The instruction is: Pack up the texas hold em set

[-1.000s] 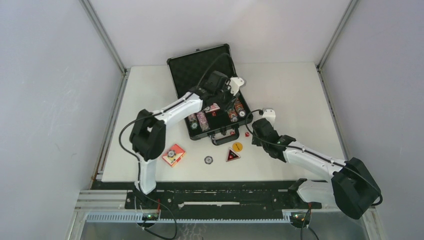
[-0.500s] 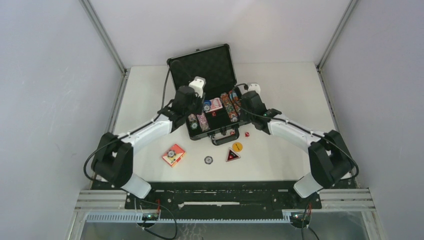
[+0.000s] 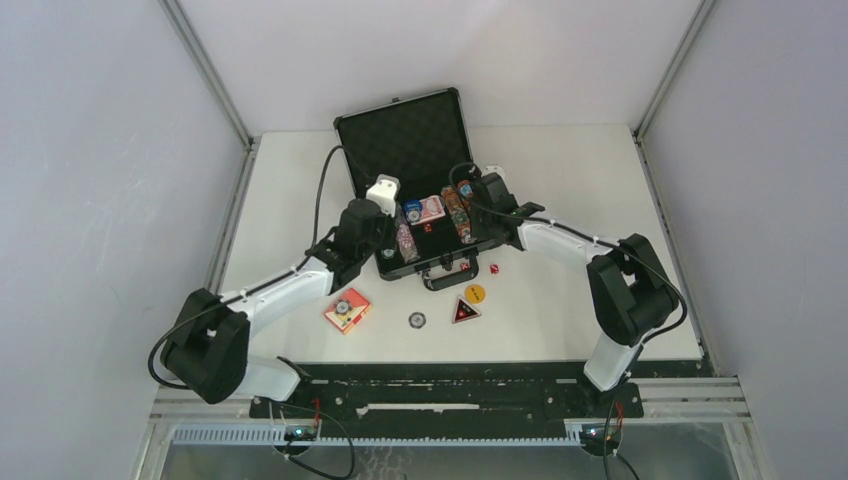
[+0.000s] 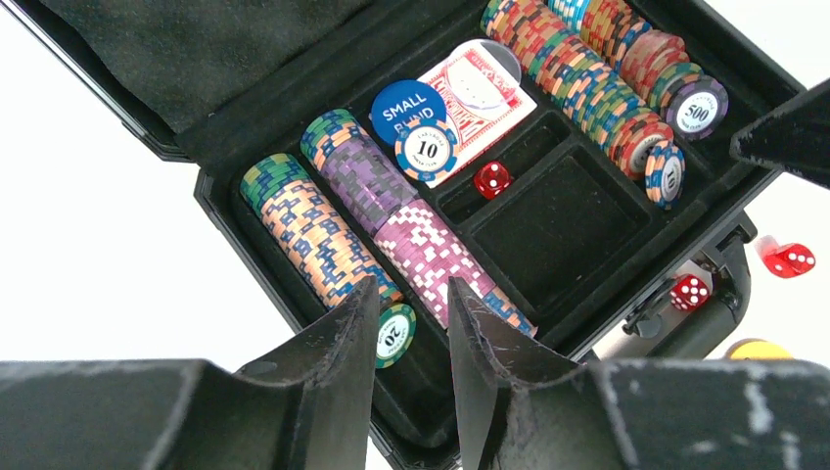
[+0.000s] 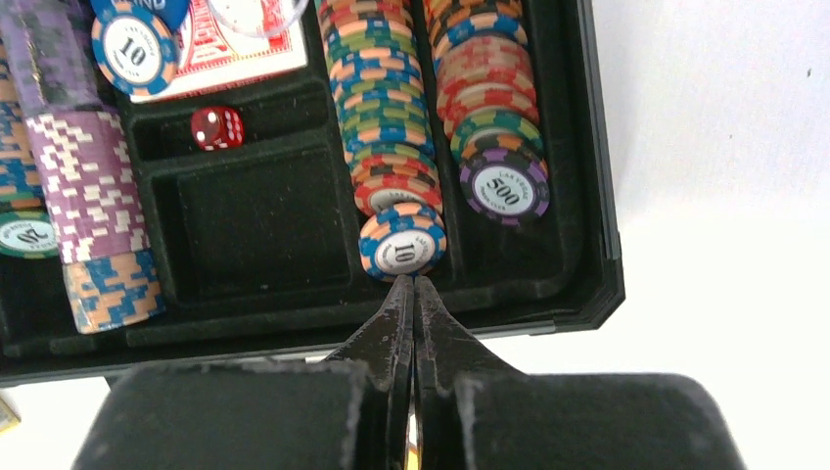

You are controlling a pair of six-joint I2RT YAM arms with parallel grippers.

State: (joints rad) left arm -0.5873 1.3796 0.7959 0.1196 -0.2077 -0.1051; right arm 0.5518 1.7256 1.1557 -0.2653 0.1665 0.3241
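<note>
Mostly packed: chip rows (image 4: 577,78) in case (image 3: 405,140); card box (image 3: 347,309), loose chip (image 3: 417,320), triangle button (image 3: 465,310), yellow button (image 3: 475,293), dice (image 4: 788,257) on table (image 3: 560,320). Left claw (image 4: 412,289) half-open, empty; right claw (image 5: 412,284) shut, empty.

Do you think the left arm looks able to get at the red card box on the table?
Probably yes: the red card box lies in the open near the left gripper, with only a chip on top.
</note>
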